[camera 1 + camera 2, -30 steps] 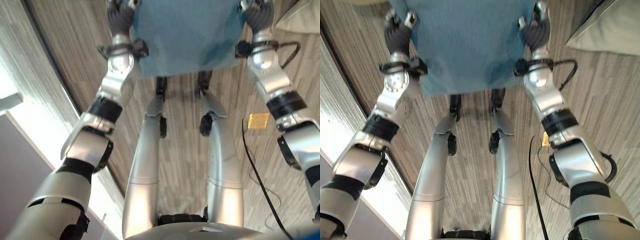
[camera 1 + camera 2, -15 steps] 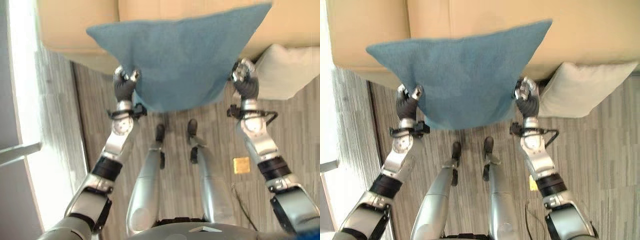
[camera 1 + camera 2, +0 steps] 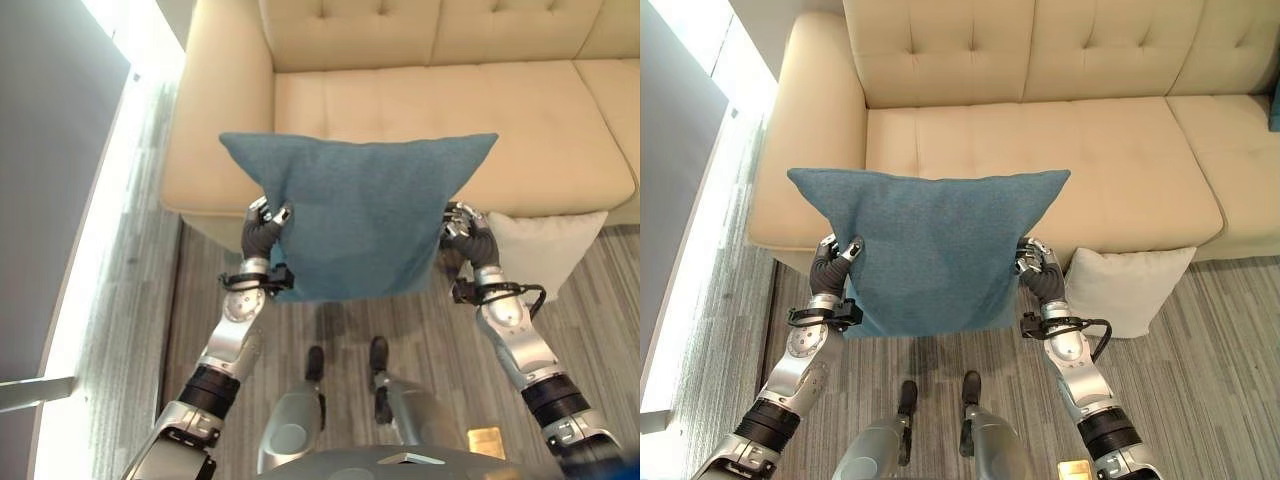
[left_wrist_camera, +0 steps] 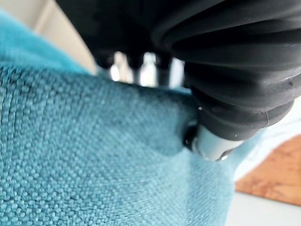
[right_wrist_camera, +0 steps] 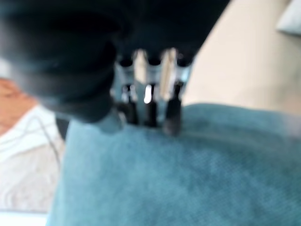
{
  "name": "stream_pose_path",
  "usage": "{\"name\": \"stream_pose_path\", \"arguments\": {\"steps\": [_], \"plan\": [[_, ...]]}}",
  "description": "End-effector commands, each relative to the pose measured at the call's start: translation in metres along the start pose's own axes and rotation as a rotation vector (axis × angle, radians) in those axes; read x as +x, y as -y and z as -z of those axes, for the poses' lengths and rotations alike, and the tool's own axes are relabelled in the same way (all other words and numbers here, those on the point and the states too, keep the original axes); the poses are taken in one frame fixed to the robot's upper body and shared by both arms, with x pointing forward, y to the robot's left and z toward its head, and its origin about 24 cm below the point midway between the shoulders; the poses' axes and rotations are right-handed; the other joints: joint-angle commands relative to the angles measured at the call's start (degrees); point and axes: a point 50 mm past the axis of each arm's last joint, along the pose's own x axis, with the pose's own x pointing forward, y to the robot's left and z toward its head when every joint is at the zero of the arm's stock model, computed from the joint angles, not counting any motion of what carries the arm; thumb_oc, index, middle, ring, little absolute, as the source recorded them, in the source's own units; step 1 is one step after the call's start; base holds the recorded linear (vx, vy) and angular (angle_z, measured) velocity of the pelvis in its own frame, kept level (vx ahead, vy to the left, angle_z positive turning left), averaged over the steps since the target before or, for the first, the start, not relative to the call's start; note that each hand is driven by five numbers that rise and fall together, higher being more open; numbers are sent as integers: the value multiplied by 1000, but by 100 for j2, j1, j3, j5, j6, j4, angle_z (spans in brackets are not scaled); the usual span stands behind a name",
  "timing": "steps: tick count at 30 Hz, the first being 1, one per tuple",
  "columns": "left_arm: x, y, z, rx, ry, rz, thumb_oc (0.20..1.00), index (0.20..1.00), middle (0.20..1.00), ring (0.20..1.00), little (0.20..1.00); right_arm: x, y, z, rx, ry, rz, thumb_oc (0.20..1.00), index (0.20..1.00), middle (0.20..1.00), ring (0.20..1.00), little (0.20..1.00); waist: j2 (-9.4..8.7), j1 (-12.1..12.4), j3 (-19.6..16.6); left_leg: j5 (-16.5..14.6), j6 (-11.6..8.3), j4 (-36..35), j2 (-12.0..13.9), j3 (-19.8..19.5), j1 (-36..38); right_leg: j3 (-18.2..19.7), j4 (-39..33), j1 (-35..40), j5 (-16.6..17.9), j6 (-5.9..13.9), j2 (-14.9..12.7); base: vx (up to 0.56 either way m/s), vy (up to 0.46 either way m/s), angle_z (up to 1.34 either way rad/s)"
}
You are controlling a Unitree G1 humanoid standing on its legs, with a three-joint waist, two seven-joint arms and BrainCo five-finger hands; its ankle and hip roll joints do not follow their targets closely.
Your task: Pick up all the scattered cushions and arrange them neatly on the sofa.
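A large blue cushion hangs in the air in front of the beige sofa, level with the seat's front edge. My left hand is shut on its left lower edge and my right hand is shut on its right edge. In the left wrist view the thumb digs into the blue cushion's cloth. Dark fingertips press on the blue cushion in the right wrist view. A white cushion leans against the sofa's front on the floor, just right of my right hand.
The sofa's seat is bare under and behind the held cushion, with its left armrest close by. A sliver of something blue shows on the sofa at the far right. A small yellow tag lies on the wooden floor.
The head camera has swung up from the floor and legs to the sofa. Both hands have kept hold of the blue cushion, which now hangs before the seat.
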Motion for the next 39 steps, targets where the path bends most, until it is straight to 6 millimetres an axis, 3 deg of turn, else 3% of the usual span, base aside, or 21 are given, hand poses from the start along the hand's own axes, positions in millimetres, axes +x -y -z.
{"name": "stream_pose_path", "arguments": {"steps": [1, 4, 7, 9, 11, 12, 13, 15, 16, 18, 21, 24, 27, 29, 32, 34, 35, 36, 37, 39], "plan": [[0, 28, -17, -52, 111, 144, 200, 200, 200, 200, 200, -2, -16, -28, 15, 160, -94, 200, 200, 200, 200, 200, -95, -38, -600, 558, -157, -426, -59, 10, -407, 233, 194, 520, -661, 420, -6, 246, 53, -1], [-1, 28, -13, -43, 93, 137, 200, 200, 200, 200, 200, -2, -17, -26, 9, 150, -88, 200, 200, 200, 200, 200, -105, 85, -699, 776, -168, -559, -197, 314, -592, 382, 81, 837, -650, 457, 82, 214, 67, -1], [-7, 20, -10, -47, 79, 107, 200, 200, 200, 200, 200, -1, -20, -23, 6, 129, -96, 200, 200, 200, 200, 200, -155, 208, -872, 522, 5, -642, -281, 165, -183, 584, 32, 1137, -707, 592, -19, 278, 144, -47], [-9, 17, -8, -42, 67, 106, 200, 200, 200, 200, 200, -3, -19, -20, -2, 115, -94, 200, 200, 200, 200, 200, -172, 238, -982, 352, 142, -669, -316, 285, 100, 630, 107, 1270, -694, 735, -156, 352, 236, -96], [-12, 16, -8, -39, 63, 110, 200, 200, 200, 200, 200, -3, -21, -20, 3, 116, -98, 200, 200, 200, 200, 200, -176, 391, -1003, 198, 306, -639, -421, 302, 288, 704, 578, 1183, -434, 947, -304, 250, 243, -53], [-12, 16, -9, -36, 64, 113, 200, 200, 200, 200, 200, 1, -24, -24, -21, 132, -108, 200, 200, 200, 200, 200, -138, 402, -907, 119, 463, -646, -423, 378, 464, 635, 1303, 901, 79, 1178, -486, 177, 252, -43], [-10, 16, -10, -15, 67, 129, 200, 200, 200, 200, 200, 2, -27, -26, -2, 141, -117, 200, 200, 200, 200, 200, -60, 369, -851, 49, 516, -677, -374, 394, 613, 639, 1804, 657, 85, 1124, -474, 119, 210, -37], [-10, 16, -9, -5, 63, 136, 200, 200, 200, 200, 200, 1, -27, -25, -7, 138, -118, 200, 200, 200, 200, 200, -41, 347, -834, -15, 523, -688, -367, 406, 706, 566, 1857, 538, 4, 1069, -490, 152, 109, -3], [-11, 14, -9, 7, 64, 135, 200, 200, 200, 200, 200, 1, -30, -23, 2, 124, -128, 200, 200, 200, 200, 200, -7, 335, -873, -86, 508, -846, -347, 411, 940, 352, 1341, 382, -115, 937, -471, 266, 76, -8], [-12, 11, -8, -2, 57, 117, 200, 200, 200, 200, 200, 1, -32, -22, 11, 118, -140, 200, 200, 200, 200, 200, -3, 321, -872, -146, 454, -1027, -321, 408, 1160, 22, 614, 204, -63, 922, -407, 247, -9, -21], [-14, 7, -4, -5, 42, 93, 200, 200, 200, 200, 200, 0, -35, -21, 4, 114, -158, 200, 200, 200, 200, 200, -77, 183, -809, -243, 387, -1062, -365, 290, 1472, 67, -101, 70, 274, 982, -178, 252, -73, -13], [-15, 9, -2, -7, 37, 103, 200, 200, 200, 200, 200, -2, -31, -18, -9, 104, -156, 200, 200, 200, 200, 200, -137, 153, -883, -324, 318, -949, -332, 208, 1569, 262, -176, 272, 237, 931, -112, 239, -136, 36], [-16, 15, 0, -53, 26, 113, 200, 200, 200, 200, 200, -4, -23, -15, -9, 89, -125, 200, 200, 200, 200, 200, -168, 111, -1004, -314, 109, -656, -201, 133, 1554, 227, -269, 550, 139, 775, -21, 218, -168, 47], [-12, 22, -1, -70, 30, 134, 200, 200, 200, 200, 200, -4, -15, -17, -1, 99, -89, 200, 200, 200, 200, 200, -243, 67, -946, -170, -120, 234, -111, 181, 1214, 24, -312, 801, 45, 636, -12, 150, -225, 22], [-11, 25, -1, -70, 26, 140, 200, 200, 200, 200, 200, -6, -12, -14, -6, 85, -78, 200, 200, 200, 200, 200, -285, 49, -898, -100, -118, 490, -39, 258, 1057, -20, -327, 924, -28, 567, -3, 79, -124, 33], [-10, 28, -1, -71, 23, 149, 200, 200, 200, 200, 200, -7, -10, -11, -18, 69, -69, 200, 200, 200, 200, 200, -321, 47, -883, -176, -50, 256, -117, 296, 880, -5, -382, 999, -89, 576, -29, 80, -70, 8], [-10, 28, -1, -64, 24, 150, 200, 200, 200, 200, 200, -8, -8, -8, -29, 54, -59, 495, 495, 495, 495, 495, -352, 38, -903, -257, -3, 106, -164, 327, 803, 21, -434, 1039, -101, 590, -42, 108, -39, 11], [-9, 29, -1, -56, 23, 156, 200, 200, 200, 200, 200, -9, -5, -3, -45, 33, -48, 896, 896, 896, 896, 896, -358, 28, -926, -220, 26, -165, -183, 402, 756, 49, -472, 1071, -99, 603, -33, 129, -25, 10], [-9, 30, 0, -51, 22, 159, 200, 200, 200, 200, 200, -11, -2, 3, -60, 9, -33, 1000, 1000, 1000, 1000, 1000, -351, 41, -934, -115, 49, -389, -214, 419, 685, 79, -492, 1114, -108, 610, -2, 130, -2, 6], [-8, 29, -3, -45, 35, 151, 200, 200, 200, 200, 200, -16, 4, 15, -102, -45, -3, 1000, 1000, 1000, 1000, 1000, -285, 88, -897, 276, 30, -823, -227, 363, 558, 153, -463, 1157, -132, 619, 83, 96, 19, 2]]}}
